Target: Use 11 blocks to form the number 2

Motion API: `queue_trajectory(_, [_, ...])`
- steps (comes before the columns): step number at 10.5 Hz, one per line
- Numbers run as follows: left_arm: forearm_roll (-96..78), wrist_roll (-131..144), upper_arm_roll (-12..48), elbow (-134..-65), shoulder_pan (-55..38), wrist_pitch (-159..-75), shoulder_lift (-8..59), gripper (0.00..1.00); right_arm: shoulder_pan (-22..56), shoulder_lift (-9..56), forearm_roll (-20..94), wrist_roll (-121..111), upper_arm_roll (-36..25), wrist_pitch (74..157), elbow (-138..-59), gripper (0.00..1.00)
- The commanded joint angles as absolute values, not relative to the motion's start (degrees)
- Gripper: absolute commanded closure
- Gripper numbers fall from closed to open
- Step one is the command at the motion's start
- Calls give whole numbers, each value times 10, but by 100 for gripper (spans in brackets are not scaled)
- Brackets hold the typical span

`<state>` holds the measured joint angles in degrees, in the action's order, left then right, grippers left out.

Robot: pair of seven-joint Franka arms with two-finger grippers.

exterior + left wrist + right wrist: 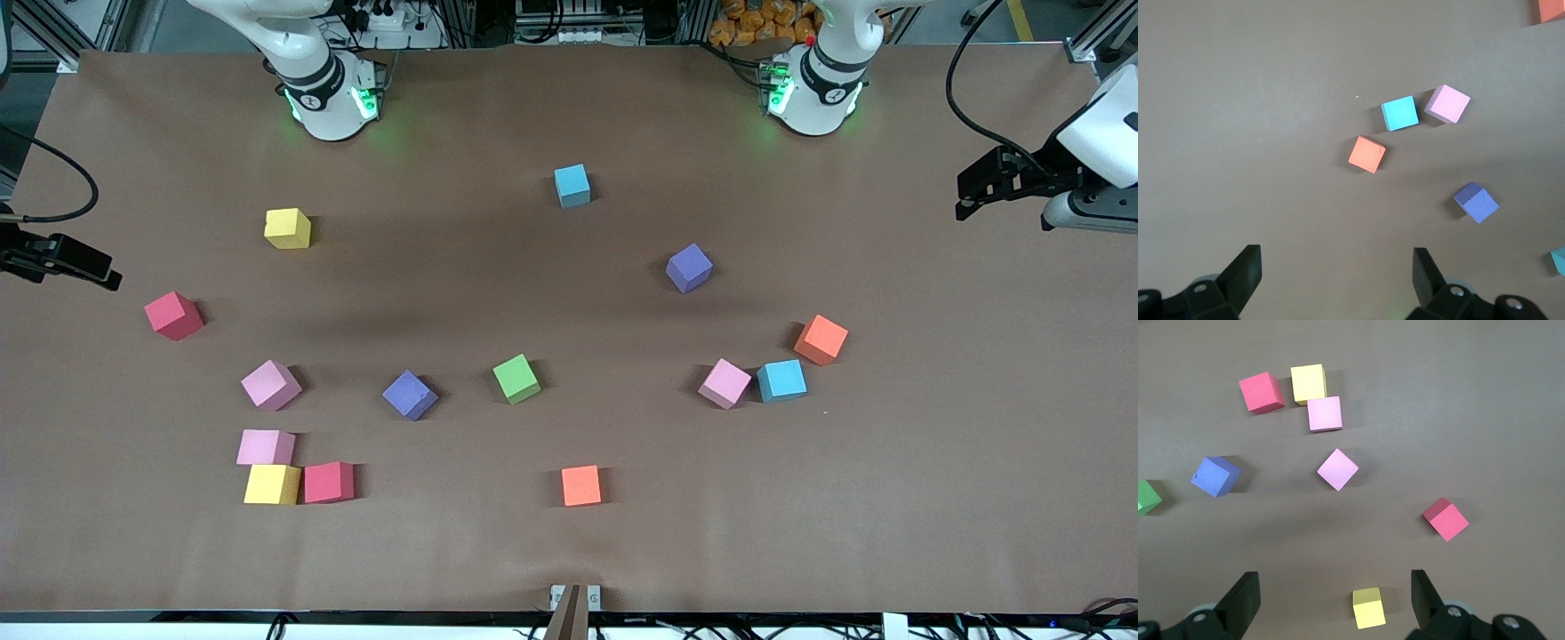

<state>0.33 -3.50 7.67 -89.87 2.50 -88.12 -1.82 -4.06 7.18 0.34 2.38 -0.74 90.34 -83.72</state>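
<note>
Lying scattered: matte cube blocks [516,378] on brown paper-like table [933,498].

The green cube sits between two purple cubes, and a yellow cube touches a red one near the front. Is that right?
Not quite. The small matte green cube has only one purple cube beside it; on its other flank, toward the left arm's end, sits a pink cube. The second purple cube lies farther from the front camera. The yellow cube does not touch the red cube. The front view shows this.

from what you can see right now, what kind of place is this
Probably a robotics lab bench: two robot arm bases stand at the edge of a paper-covered table, coloured foam cubes such as a green one lie scattered, and cables and metal framing surround it.
</note>
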Motion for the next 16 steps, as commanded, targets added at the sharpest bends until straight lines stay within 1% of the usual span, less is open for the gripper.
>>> queue_trajectory(1, [3, -36, 76, -911, 25, -889, -33, 0, -47, 62, 0, 20, -4, 899, -844, 0])
queue_trajectory(9, [8, -40, 76, -919, 23, -889, -29, 0, -45, 61, 0, 21, -4, 898, -845, 0])
queue_trajectory(11, [11, -29, 75, -919, -19, -889, -17, 0, -39, 62, 1, 27, -1, 889, -845, 0])
queue_trajectory(12, [11, -26, 74, -920, -36, -889, -15, 0, -22, 64, 6, 28, -1, 890, -849, 0])
queue_trajectory(14, [11, 38, 74, -923, -71, -889, -9, 0, -2, 70, 7, 30, -1, 892, -854, 0])
queue_trajectory(16, [6, 137, 75, -946, -133, -891, -7, 0, 25, 83, 16, 50, -1, 902, -865, 0])
